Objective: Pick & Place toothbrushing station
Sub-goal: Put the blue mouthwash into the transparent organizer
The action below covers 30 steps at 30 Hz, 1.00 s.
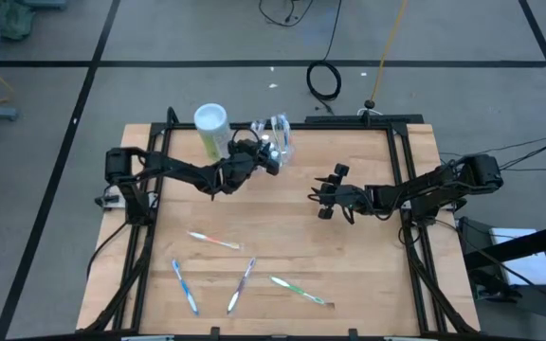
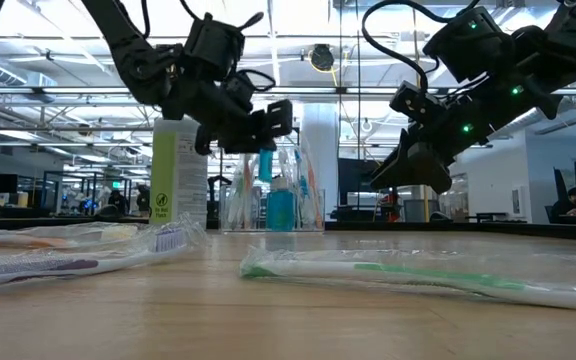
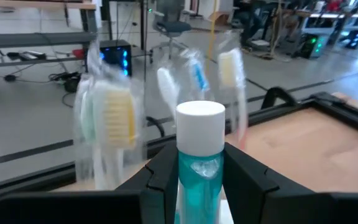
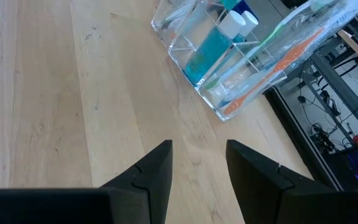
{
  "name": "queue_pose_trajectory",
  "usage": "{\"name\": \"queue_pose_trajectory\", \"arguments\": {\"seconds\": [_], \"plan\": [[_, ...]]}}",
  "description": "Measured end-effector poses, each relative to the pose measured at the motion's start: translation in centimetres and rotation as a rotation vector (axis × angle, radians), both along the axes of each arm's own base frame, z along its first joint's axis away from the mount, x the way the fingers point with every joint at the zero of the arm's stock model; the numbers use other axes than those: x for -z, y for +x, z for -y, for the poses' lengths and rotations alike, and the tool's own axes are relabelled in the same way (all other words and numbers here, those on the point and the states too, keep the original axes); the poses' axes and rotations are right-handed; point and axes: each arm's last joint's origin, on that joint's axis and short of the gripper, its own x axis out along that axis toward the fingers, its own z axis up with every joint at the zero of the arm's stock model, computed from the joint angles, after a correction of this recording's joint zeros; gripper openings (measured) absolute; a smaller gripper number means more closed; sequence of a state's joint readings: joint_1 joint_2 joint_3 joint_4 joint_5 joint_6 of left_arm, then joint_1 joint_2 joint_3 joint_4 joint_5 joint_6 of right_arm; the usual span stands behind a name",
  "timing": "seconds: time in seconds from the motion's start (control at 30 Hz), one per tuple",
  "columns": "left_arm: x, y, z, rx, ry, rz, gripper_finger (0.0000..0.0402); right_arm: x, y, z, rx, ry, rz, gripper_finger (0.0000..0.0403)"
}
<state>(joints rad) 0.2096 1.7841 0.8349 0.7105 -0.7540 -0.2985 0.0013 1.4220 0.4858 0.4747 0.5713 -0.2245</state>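
The toothbrushing station (image 1: 281,137) is a clear plastic holder standing on its base near the table's far edge. It holds a blue bottle with a white cap (image 3: 201,162) and wrapped toothbrushes, and it also shows in the right wrist view (image 4: 216,56). My left gripper (image 1: 272,157) is closed on a bottle, just on the near side of the holder and above it (image 2: 271,120). In the left wrist view its fingers grip the bottle. My right gripper (image 1: 323,193) is open and empty over the table's middle right, pointing toward the holder.
A green canister with a white lid (image 1: 211,128) stands just left of the holder. Several toothbrushes lie toward the near edge (image 1: 214,241), (image 1: 184,284), (image 1: 241,284), (image 1: 301,290). Bare wood lies between the grippers (image 1: 292,204).
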Motion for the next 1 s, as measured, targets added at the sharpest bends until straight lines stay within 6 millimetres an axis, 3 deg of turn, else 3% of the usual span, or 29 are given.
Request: {"name": "queue_pose_trajectory", "arguments": {"seconds": [0.23, 1.0], "plan": [[1.1, 0.0, -0.5, -0.04, -0.002, -0.035, 0.0102, -0.1, 0.1, 0.0, 0.0, 0.0, 0.016, 0.0142], [0.6, 0.1, -1.0, -0.034, -0.038, 0.075, 0.0102, -0.2, 0.1, 0.0, 0.0, 0.0, 0.026, 0.0142]]}}
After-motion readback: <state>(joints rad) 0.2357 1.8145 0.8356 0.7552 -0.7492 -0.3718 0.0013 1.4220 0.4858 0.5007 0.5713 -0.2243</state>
